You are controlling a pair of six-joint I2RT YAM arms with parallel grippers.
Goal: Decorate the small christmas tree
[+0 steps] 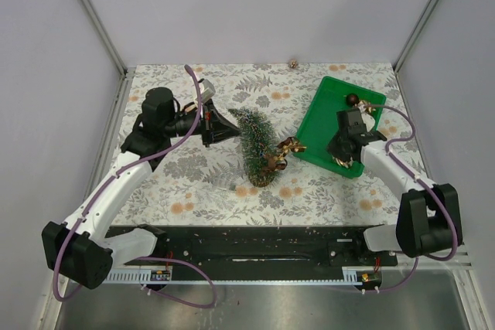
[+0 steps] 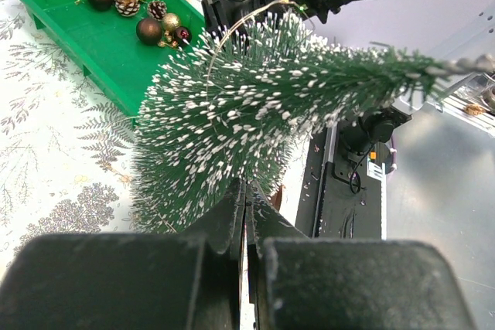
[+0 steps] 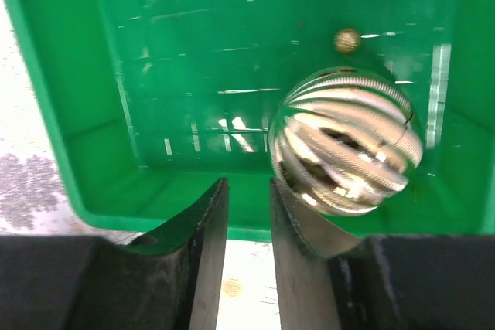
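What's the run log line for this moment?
left tool shut at tree | right tool open, empty, over tray | gold ball beside it

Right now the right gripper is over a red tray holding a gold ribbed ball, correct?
No: the tray is green, not red, as the right wrist view shows. The right gripper is over it, and the gold ribbed ball lies in it.

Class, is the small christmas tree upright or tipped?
Upright: the small christmas tree only looks sideways in the left wrist view, tip pointing right.
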